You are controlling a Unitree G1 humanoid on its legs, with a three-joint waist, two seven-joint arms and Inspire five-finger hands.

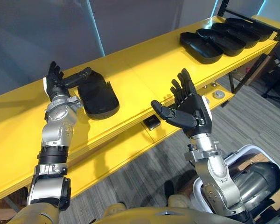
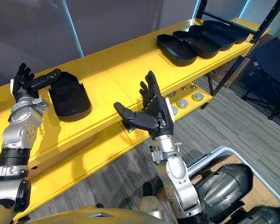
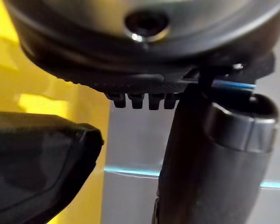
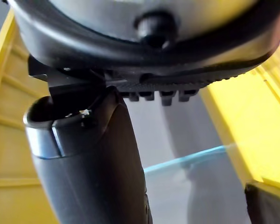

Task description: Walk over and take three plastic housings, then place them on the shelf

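Plastic housing (image 1: 99, 97), matte black, shallow and round-nosed, lies on the glossy yellow shelf (image 1: 144, 60) near its front edge. Bare board separates it from the overlapping row of housings (image 1: 224, 37) at the far end. Left hand (image 1: 53, 81) stands beside it, fingers straight, thumb stretched to its rim. Right hand (image 1: 189, 109) is spread wide and empty at the shelf's front edge.

Workshop: yellow rack (image 1: 144, 60) w/ housings (image 1: 201, 45)
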